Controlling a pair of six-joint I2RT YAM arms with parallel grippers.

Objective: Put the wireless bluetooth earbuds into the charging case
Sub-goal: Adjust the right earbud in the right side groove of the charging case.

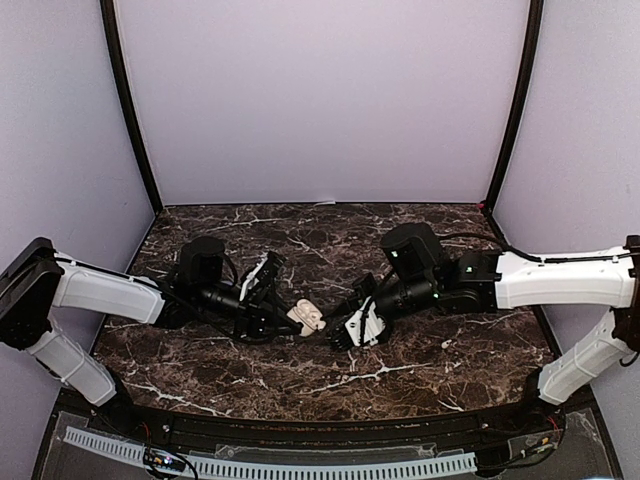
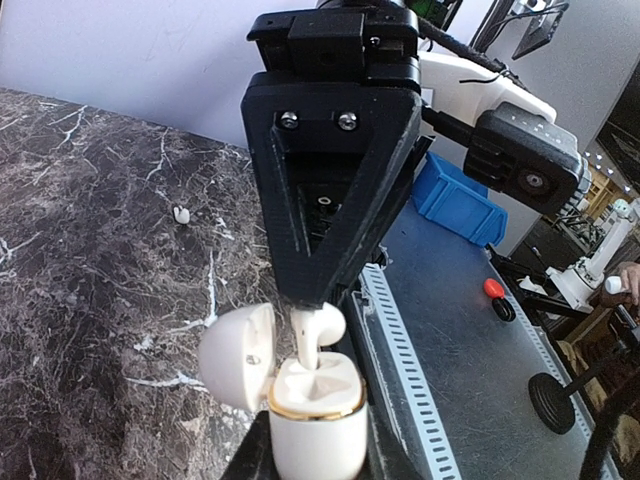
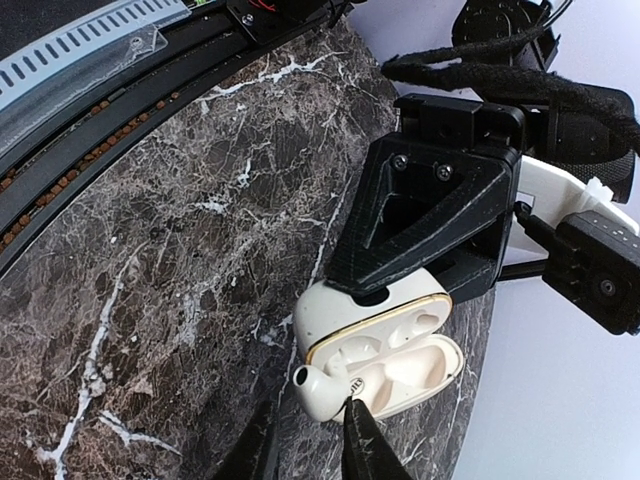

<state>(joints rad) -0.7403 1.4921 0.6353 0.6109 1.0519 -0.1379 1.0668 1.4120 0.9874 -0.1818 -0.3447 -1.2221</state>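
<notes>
A cream charging case (image 2: 315, 425) with a gold rim stands upright between the fingers of my left gripper (image 2: 312, 462), which is shut on it, its lid (image 2: 238, 355) swung open to the left. A white earbud (image 2: 320, 335) has its stem down in the case's left socket and its head at the tips of my right gripper (image 3: 308, 440), whose jaws stand narrowly apart around it. In the right wrist view the earbud (image 3: 325, 385) sits at the end of the case (image 3: 375, 320), and the other socket is empty. From above, both grippers meet at the case (image 1: 306, 318) mid-table. Another earbud (image 2: 181, 213) lies loose on the marble.
The marble table (image 1: 420, 370) ends at a black front edge with a white slotted rail (image 1: 270, 465). Off the table, the left wrist view shows a blue bin (image 2: 450, 200) and a small red object (image 2: 492, 290). Purple walls close in the back and sides.
</notes>
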